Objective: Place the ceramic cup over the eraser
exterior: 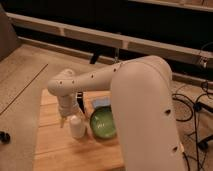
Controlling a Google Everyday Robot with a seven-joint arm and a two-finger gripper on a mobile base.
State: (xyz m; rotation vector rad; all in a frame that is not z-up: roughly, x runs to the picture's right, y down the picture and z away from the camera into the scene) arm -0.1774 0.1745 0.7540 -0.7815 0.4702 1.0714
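End effector (69, 117) hangs at the cup's (75, 126) 11 o'clock, close against it; whether it grips, I cannot tell. Cup stands on the table (50, 145), bowl (103, 122) just at its 3 o'clock. Eraser is hidden, so a misjudged lowering could topple it or bump the bowl.

The small, plain white, tapered ceramic cup (76, 127) stands on the wooden table (50, 146), close beside my gripper (69, 118).

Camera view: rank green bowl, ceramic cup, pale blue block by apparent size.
1. green bowl
2. ceramic cup
3. pale blue block, partly hidden.
The gripper sits at the cup's upper left.
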